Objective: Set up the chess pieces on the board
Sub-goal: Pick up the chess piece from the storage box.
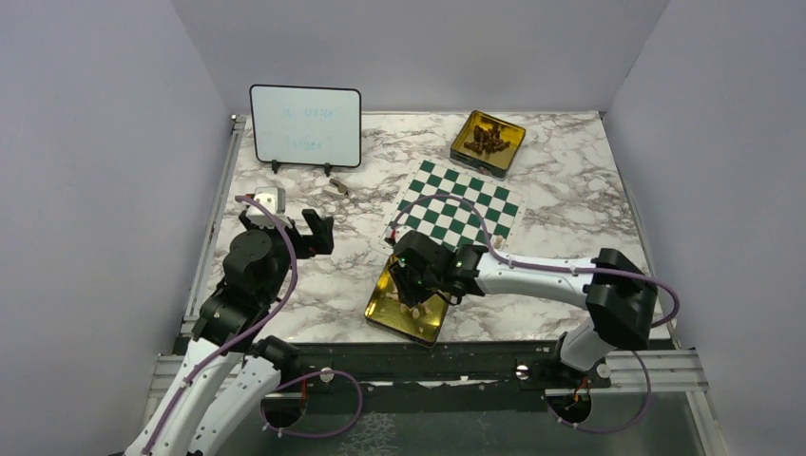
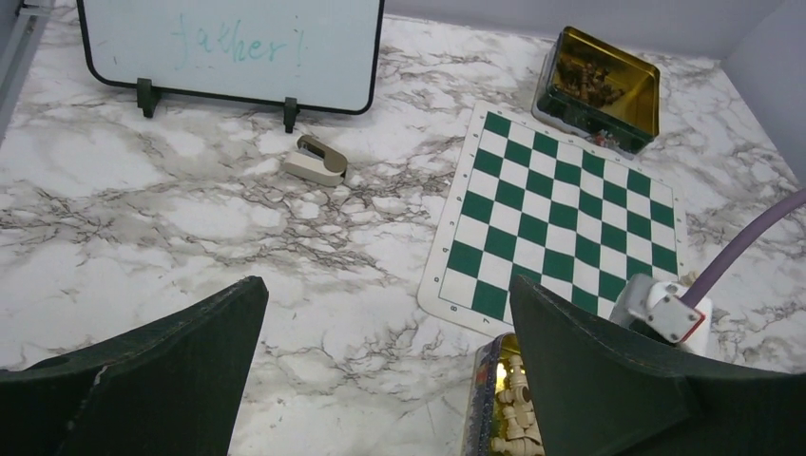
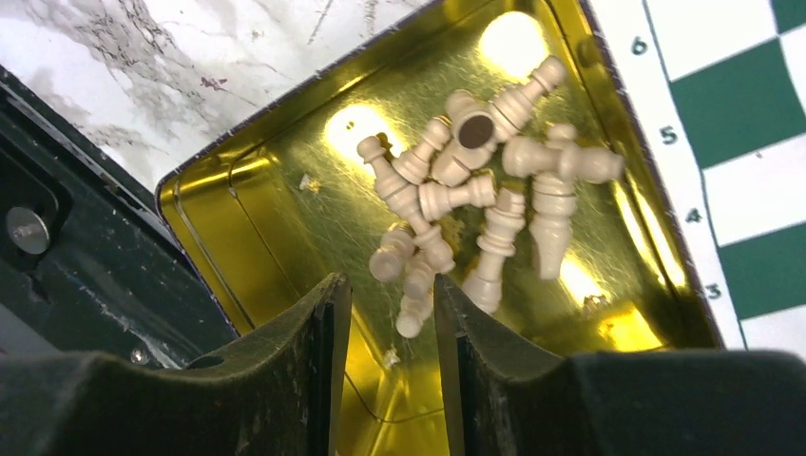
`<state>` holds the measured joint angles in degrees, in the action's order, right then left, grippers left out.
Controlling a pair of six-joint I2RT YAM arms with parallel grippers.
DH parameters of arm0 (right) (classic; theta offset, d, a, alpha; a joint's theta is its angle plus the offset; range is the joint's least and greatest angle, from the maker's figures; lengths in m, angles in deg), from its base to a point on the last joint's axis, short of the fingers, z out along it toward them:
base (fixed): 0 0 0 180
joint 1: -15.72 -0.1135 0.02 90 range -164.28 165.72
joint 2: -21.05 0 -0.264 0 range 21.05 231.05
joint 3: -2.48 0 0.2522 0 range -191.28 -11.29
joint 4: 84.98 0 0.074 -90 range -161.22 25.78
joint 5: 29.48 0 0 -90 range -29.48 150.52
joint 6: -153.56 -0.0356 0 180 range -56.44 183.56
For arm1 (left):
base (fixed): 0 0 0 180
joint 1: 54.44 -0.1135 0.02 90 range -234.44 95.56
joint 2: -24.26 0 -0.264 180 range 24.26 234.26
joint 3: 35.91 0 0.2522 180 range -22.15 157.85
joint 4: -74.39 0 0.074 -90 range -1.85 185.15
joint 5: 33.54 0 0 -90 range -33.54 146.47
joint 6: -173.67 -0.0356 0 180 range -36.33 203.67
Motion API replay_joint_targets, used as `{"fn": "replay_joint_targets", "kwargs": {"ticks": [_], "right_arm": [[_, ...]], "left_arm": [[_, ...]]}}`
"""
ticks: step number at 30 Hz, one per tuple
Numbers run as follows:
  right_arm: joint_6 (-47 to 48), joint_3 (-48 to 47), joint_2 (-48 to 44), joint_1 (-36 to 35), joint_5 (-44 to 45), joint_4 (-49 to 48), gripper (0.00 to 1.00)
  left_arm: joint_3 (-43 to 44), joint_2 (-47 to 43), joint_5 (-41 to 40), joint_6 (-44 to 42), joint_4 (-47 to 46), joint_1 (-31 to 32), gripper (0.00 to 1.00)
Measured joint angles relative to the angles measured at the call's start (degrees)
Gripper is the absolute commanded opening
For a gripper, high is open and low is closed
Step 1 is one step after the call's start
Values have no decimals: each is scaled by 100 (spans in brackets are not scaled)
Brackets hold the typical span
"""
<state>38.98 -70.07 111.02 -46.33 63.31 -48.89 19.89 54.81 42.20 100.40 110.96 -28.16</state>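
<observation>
The small pale cream chess pieces [image 3: 475,190] lie tumbled in a heap on the floor of a shallow square gold tin [image 3: 204,223]. It sits on the marble-patterned tabletop [image 1: 589,209], hard against the near edge of the flat green-and-white checked board [image 1: 456,209], which carries one piece so far. They look light, hard and smooth, turned to narrow waists and round heads, so I'd expect them to roll or squirt out of a pinch. The waist just under the head seems the surest hold. The right tool [image 3: 390,285] hangs low in the tin, its fingers a narrow gap apart astride the end of one lying piece, with space showing either side, so nothing looks gripped. Crossed neighbours and the tin's walls crowd it. The left tool [image 2: 385,294] is spread wide and empty, well off to the side. A second gold tin [image 1: 488,142] of dark pieces, a black-framed whiteboard [image 1: 305,126] and a small beige clip-like object [image 2: 316,161] lie beyond.
</observation>
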Motion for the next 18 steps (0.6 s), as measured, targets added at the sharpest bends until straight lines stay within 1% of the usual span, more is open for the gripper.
{"fn": "replay_joint_targets", "kwargs": {"ticks": [4, 18], "right_arm": [[72, -216, 348, -212, 184, -4, 42], [109, -431, 809, -317, 321, 98, 37]], "left_arm": [[-28, -151, -63, 0, 2, 0, 99], [-50, -146, -83, 0, 4, 0, 99]]}}
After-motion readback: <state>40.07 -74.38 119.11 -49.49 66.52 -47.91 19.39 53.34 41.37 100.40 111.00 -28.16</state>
